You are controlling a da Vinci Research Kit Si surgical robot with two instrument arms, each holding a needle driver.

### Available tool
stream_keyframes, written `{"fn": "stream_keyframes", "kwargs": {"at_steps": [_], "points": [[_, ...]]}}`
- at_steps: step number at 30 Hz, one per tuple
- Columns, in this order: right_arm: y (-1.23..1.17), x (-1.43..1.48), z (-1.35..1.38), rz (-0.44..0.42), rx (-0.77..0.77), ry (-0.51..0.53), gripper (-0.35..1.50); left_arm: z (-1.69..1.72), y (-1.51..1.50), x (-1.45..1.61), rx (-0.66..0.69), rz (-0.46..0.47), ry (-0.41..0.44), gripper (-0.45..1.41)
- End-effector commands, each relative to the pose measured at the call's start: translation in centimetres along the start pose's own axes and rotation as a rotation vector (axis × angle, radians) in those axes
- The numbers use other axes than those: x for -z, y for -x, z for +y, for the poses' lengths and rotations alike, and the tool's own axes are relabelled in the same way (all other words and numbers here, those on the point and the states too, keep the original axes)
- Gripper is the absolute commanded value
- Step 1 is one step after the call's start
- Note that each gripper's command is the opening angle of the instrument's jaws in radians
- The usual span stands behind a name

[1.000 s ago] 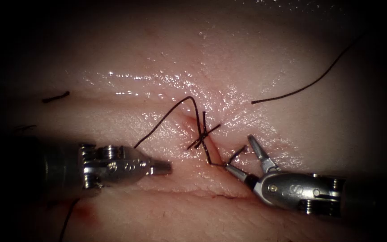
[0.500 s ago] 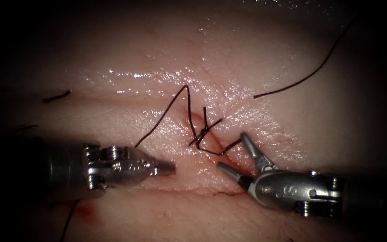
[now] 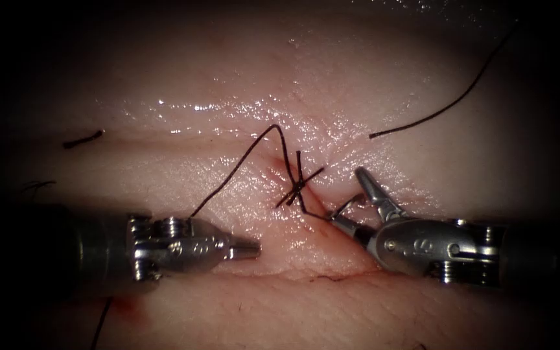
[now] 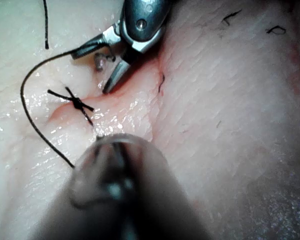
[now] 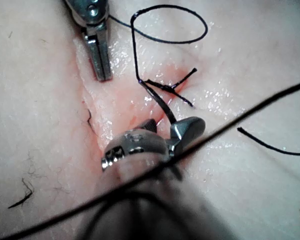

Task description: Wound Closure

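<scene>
The right tool (image 3: 350,206) is held with its jaws spread around the thread (image 3: 241,168) just right of the knot (image 3: 298,188), probably for gripping it. The left tool (image 3: 251,249), pressed together and holding nothing visible, rests left of the cut (image 3: 312,214) in the tissue (image 3: 358,91).

Lit by one pool of light (image 3: 306,129) - strongest over the middle of the endoscope view, fading to near-black at every edge and corner. Dotted with small white glints (image 3: 189,107) across the wet tissue (image 3: 390,71) as backdrop. Brighter and more evenly lit in both wrist views - soft shadows, few dark patches.
</scene>
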Motion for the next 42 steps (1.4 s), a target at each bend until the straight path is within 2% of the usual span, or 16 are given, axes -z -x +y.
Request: {"fn": "stream_keyframes", "kwargs": {"at_steps": [1, 2, 3, 4, 10, 15, 17, 22, 27, 33, 42], "points": [[0.00, -0.07, -0.06, 0.001, 0.000, -0.002, 0.74, 0.02, -0.01, -0.08, 0.001, -0.001, 0.000, -0.45], [-0.01, -0.06, -0.06, -0.001, 0.000, -0.005, 0.46, 0.02, -0.01, -0.08, -0.004, -0.001, 0.000, -0.45], [-0.01, -0.05, -0.07, -0.004, 0.001, -0.011, -0.10, 0.02, -0.02, -0.09, -0.004, -0.001, -0.001, -0.45], [-0.02, -0.03, -0.08, -0.019, 0.001, -0.026, -0.35, 0.02, -0.03, -0.09, -0.004, -0.004, 0.000, -0.45], [-0.16, 0.13, 0.04, -0.019, 0.035, -0.013, -0.35, 0.00, -0.24, -0.23, -0.017, -0.004, -0.006, -0.45], [-0.28, 0.29, 0.37, -0.026, 0.029, 0.026, -0.35, -0.08, -0.61, -0.49, -0.031, 0.043, -0.042, -0.45], [-0.28, 0.32, 0.46, -0.027, 0.022, 0.027, -0.35, -0.13, -0.68, -0.52, -0.035, 0.066, -0.053, -0.45], [-0.29, 0.32, 0.57, -0.025, 0.013, 0.036, -0.35, -0.34, -0.68, -0.50, -0.031, 0.093, -0.060, -0.45], [-0.30, 0.32, 0.66, -0.008, -0.006, 0.039, -0.35, -0.47, -0.72, -0.65, -0.026, 0.101, -0.078, -0.45], [-0.38, 0.44, 0.77, 0.016, -0.020, 0.055, -0.35, -0.46, -0.62, -0.90, -0.041, 0.109, -0.085, -0.45], [-0.41, 0.44, 0.79, 0.019, -0.041, 0.054, -0.35, -0.43, -0.61, -0.89, -0.045, 0.100, -0.077, -0.45]]}}
